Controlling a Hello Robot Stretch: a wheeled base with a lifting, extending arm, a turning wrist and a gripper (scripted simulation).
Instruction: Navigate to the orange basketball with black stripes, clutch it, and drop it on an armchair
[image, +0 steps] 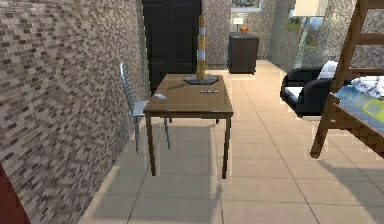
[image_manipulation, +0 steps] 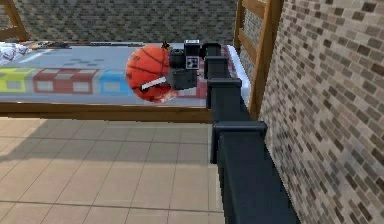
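A: Basketball (image_manipulation: 148, 68), location?
B: Orange, black-striped, at my gripper (image_manipulation: 170, 79), with the bed (image_manipulation: 60, 82) cover behind. Fingers' state and any hold: I cannot tell.
A: Outstanding?
B: I judge: approach done; carry to the black armchair (image: 305, 93), drop.

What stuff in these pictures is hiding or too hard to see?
- Arm side view: whether the claw holds the basketball cannot be told; the bed lies right behind it.
- Forward view: the bunk bed frame hides part of the armchair.
- Forward view: the small bits on the table are too small to name.
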